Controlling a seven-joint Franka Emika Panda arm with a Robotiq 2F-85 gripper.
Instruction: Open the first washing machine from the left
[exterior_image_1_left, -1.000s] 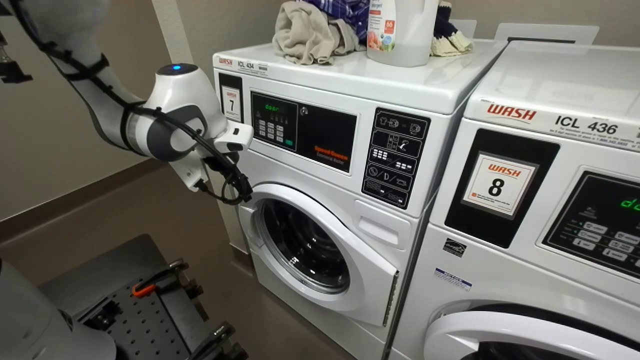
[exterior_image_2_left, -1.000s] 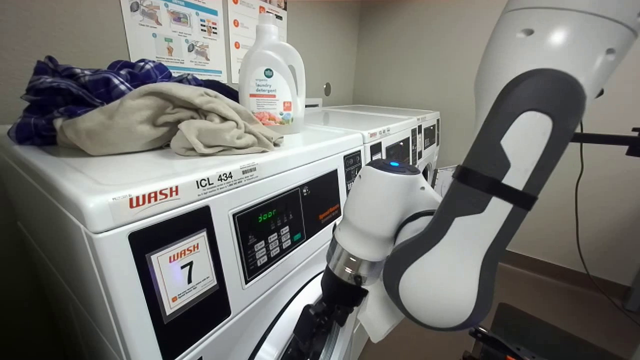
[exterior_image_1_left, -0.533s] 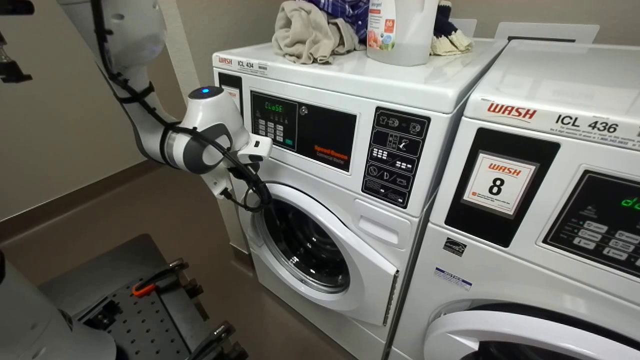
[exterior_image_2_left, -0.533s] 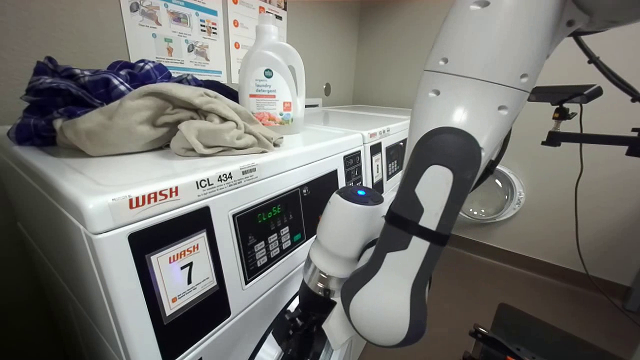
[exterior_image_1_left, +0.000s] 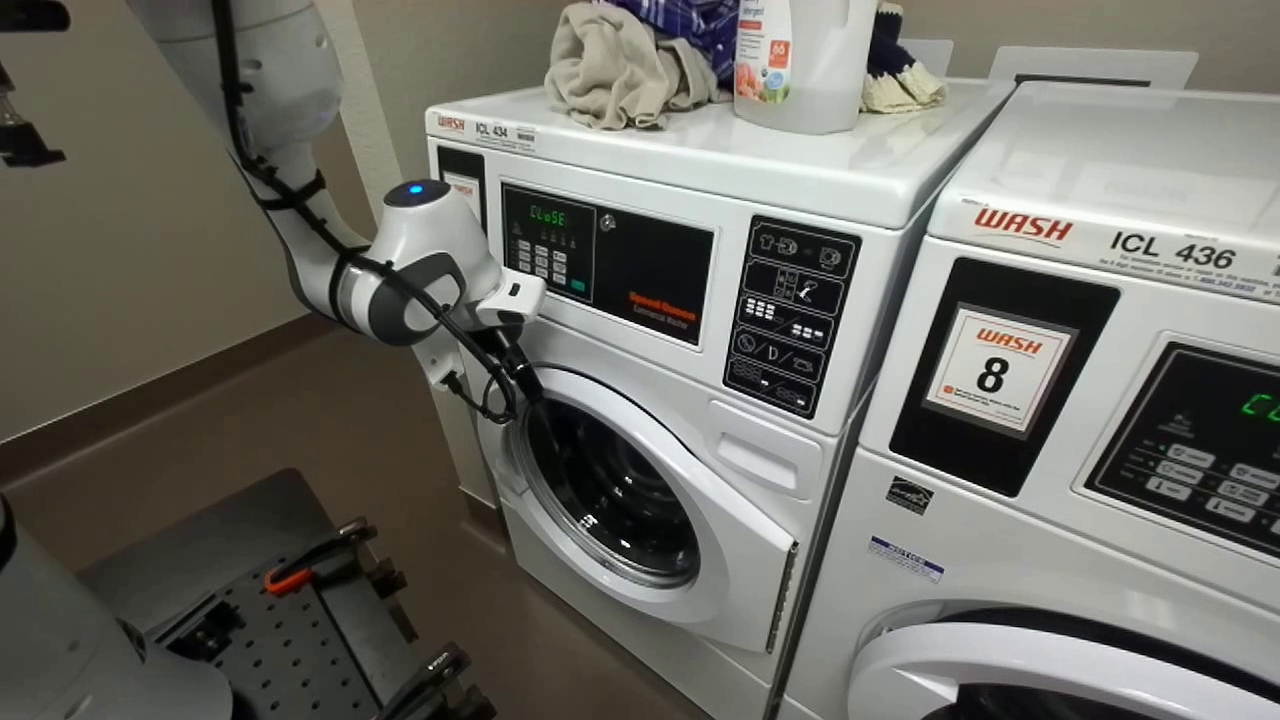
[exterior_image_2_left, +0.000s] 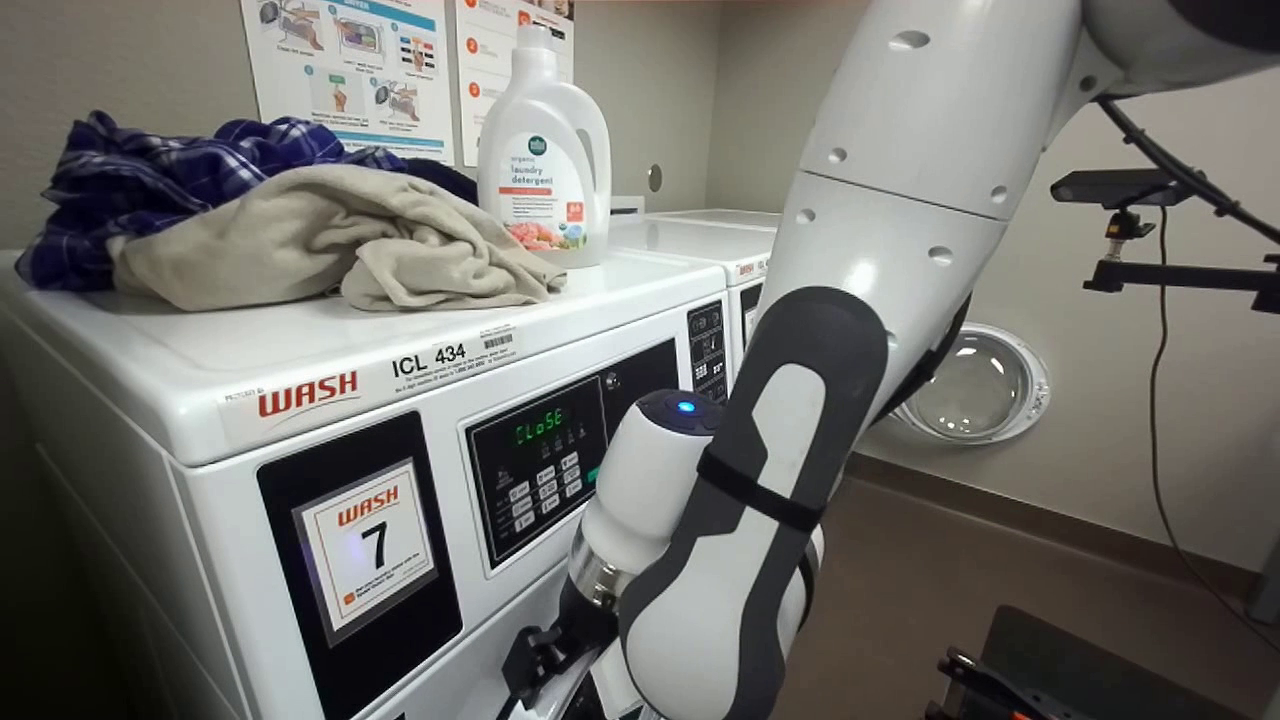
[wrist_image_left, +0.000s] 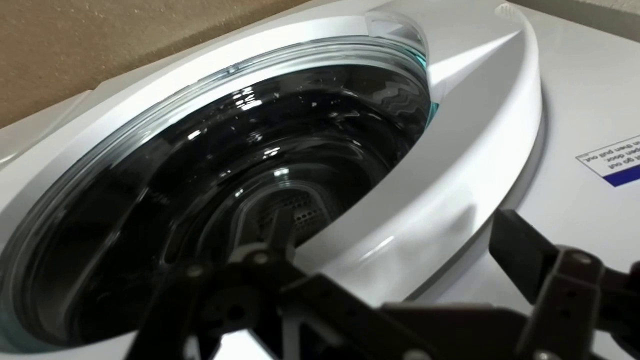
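The first washing machine from the left (exterior_image_1_left: 600, 345) is white with a 7 label, and it also stands in the foreground of an exterior view (exterior_image_2_left: 520, 340). Its round glass door (exterior_image_1_left: 620, 500) sits against the front; I cannot tell whether it is latched or slightly ajar. The door rim (wrist_image_left: 480, 135) fills much of the wrist view. My gripper (wrist_image_left: 395, 217) is open, one finger over the glass and the other just outside the rim, with nothing held. Contact with the rim is not clear. In both exterior views the gripper (exterior_image_1_left: 525, 385) (exterior_image_2_left: 550, 665) is small and partly hidden at the door's upper edge.
Washer 8 (exterior_image_1_left: 1060, 560) stands close beside, its round door ajar. A detergent bottle (exterior_image_2_left: 545, 160) and beige cloth (exterior_image_2_left: 330, 240) lie atop washer 7. A dark perforated base plate (exterior_image_1_left: 275, 640) is on the floor side. A camera on a stand (exterior_image_2_left: 1120, 190) is behind the arm.
The arm has moved down and in toward washer 7's door, and the wrist has turned so the gripper is at the upper rim. The display changed from "door" to "CLOSE".
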